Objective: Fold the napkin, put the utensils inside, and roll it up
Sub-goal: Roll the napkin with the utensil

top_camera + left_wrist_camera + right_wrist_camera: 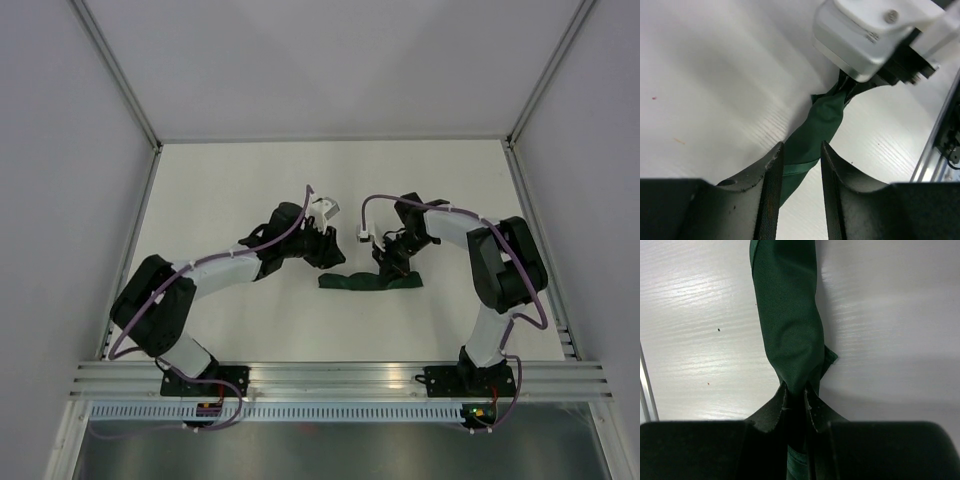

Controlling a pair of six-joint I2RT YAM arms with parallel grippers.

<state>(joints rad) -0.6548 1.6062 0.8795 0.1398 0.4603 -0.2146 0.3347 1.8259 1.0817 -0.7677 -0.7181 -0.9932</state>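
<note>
The napkin is thin, matt dark green cloth with a fine weave, smooth where it is rolled tight. The counter under the napkin is white, with faint grain-like streaks and a soft sheen. Over the napkin, the left hand has matt black plastic fingers with ribbed inner faces. At the napkin's far end, the right hand carries a glossy white plastic housing.
</note>
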